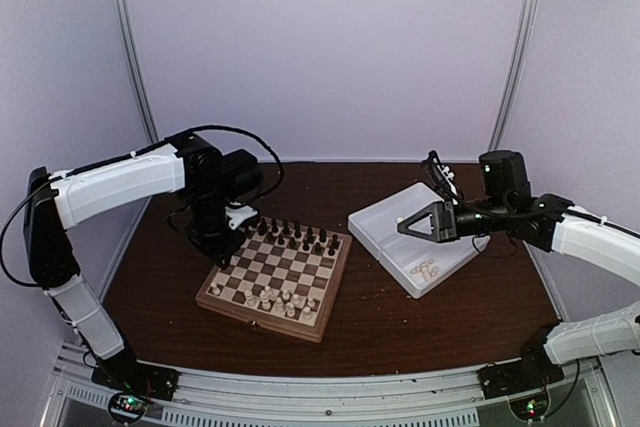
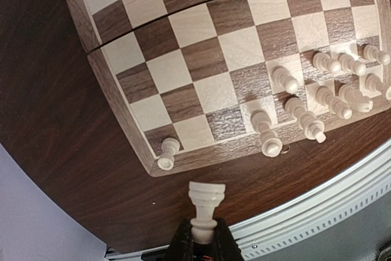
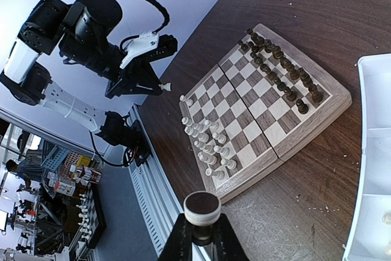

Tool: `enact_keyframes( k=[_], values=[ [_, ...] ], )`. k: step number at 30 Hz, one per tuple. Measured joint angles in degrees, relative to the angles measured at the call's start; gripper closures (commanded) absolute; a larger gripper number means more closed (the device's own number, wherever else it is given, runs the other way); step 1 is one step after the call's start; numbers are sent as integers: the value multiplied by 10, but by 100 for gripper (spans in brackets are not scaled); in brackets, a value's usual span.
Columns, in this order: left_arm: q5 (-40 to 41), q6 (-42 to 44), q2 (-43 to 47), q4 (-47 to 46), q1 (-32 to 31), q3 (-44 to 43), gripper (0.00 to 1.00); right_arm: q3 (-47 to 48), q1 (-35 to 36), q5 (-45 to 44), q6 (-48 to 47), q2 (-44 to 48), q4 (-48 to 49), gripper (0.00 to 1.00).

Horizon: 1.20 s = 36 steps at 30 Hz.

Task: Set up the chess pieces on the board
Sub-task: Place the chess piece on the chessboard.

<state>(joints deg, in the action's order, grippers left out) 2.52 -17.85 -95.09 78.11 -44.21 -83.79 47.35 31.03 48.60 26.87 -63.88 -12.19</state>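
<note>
Beside the board's (image 2: 183,65) left corner, left gripper (image 2: 203,236) is clamped on a cream piece (image 2: 206,203). Right gripper (image 3: 201,235) over the white tray (image 1: 385,222) pinches a second piece (image 3: 202,208). Other cream pieces (image 1: 275,297) stand on the board's near rows.

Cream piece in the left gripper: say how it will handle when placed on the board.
The cream piece is probably light: the left gripper pinches just one end of it. Its turned, rounded waist might pivot in that pinch. Tall over a small flared end, it could tip easily once on the board.
</note>
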Motion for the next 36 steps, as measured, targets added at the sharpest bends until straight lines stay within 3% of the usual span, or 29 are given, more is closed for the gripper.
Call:
enact_keyframes(
  k=[6, 36],
  values=[
    [-4, 15, -58, 42, 1, -50, 100, -4, -10, 0, -2, 17, -10, 100],
    [6, 59, -212, 79, 18, -78, 100, -5, -32, 2, -7, 9, -14, 100]
  ],
)
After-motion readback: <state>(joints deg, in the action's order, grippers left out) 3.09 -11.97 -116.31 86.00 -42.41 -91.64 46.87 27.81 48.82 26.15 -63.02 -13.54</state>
